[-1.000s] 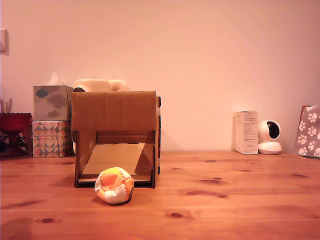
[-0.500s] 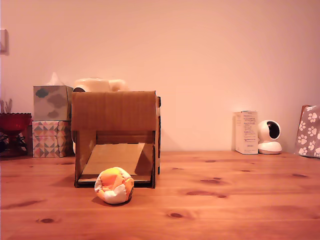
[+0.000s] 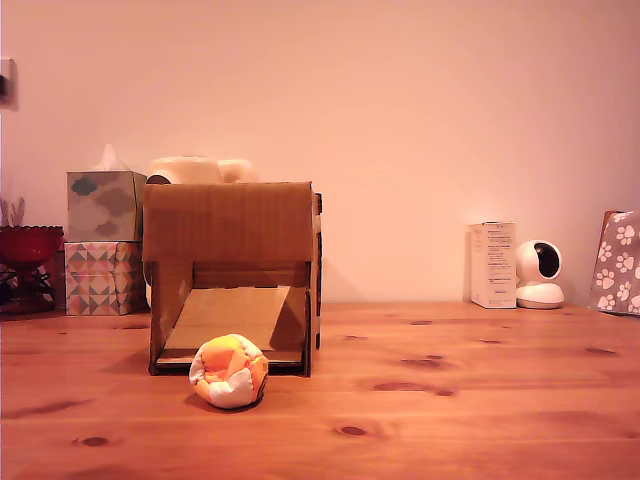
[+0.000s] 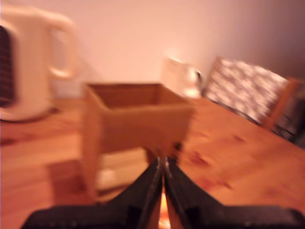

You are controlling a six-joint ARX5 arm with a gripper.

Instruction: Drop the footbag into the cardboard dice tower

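The footbag [image 3: 229, 371], orange, yellow and white, lies on the wooden table just in front of the cardboard dice tower [image 3: 228, 222], near its front opening and sloped ramp. No gripper shows in the exterior view. In the blurred wrist view my gripper [image 4: 164, 167] is shut, its two black fingers pressed together with nothing held. It points at the tower [image 4: 138, 119], whose open top shows from above. A thin orange sliver shows low between the fingers, too blurred to identify.
A cream kettle [image 3: 200, 169] stands behind the tower, with two patterned tissue boxes [image 3: 103, 240] and a red bowl [image 3: 28, 243] at the exterior view's left. A white carton [image 3: 492, 264], a white camera [image 3: 540, 274] and a paw-print bag [image 3: 618, 262] stand at the right.
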